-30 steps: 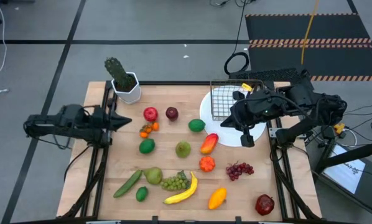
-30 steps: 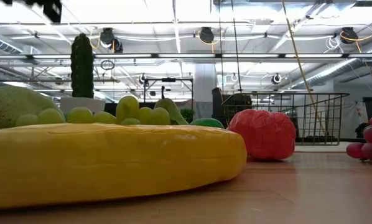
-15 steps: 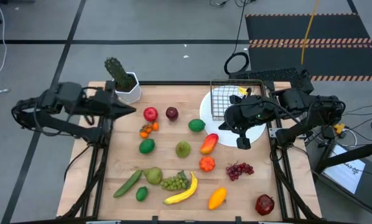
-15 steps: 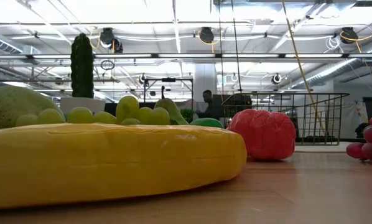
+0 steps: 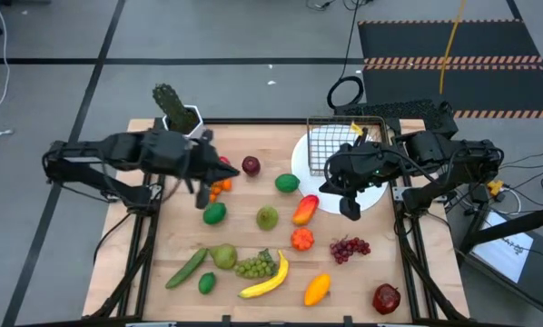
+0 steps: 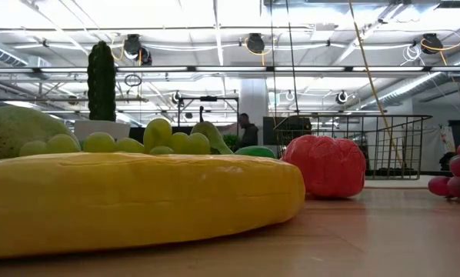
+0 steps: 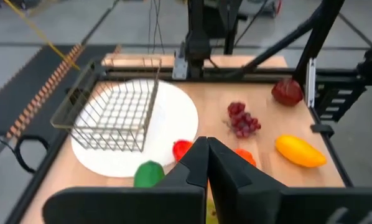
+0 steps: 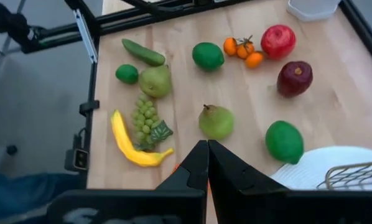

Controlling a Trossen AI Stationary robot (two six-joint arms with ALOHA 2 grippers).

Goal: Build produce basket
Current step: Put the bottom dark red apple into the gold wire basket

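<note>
The left gripper [image 5: 202, 186] hangs over the far left part of the wooden table [image 5: 362, 272], its two dark fingers [image 7: 196, 163] pressed together with nothing between them. Just beyond it stands the potted cactus [image 5: 175, 113] at the table's far left corner; the red apple [image 5: 222, 163] shows right beside its tip, the cluster of small oranges [image 5: 217, 188] lies just beside it, and a green lime [image 5: 214, 213] sits just nearer the front edge. Farther toward the front lie the cucumber [image 5: 186, 268], a pear [image 5: 223, 256], the green grapes [image 5: 256, 266] and the banana [image 5: 268, 279]. Between the two grippers rest the dark red apple [image 5: 251, 164], a second pear [image 5: 268, 218] and another lime [image 5: 287, 183]. The right gripper [image 5: 350, 203] hovers over the near edge of the white plate [image 5: 301, 156], its fingers [image 8: 198, 163] likewise closed on nothing. The mango [image 5: 304, 209] lies just to its left, the orange [image 5: 301, 239] and purple grapes [image 5: 349, 247] sit toward the front edge from it, and the wire basket [image 5: 337, 145] stands on the plate just behind it, holding no produce that can be seen. A yellow-orange fruit [image 5: 317, 289] and a dark red fruit [image 5: 386, 298] lie at the front right.
</note>
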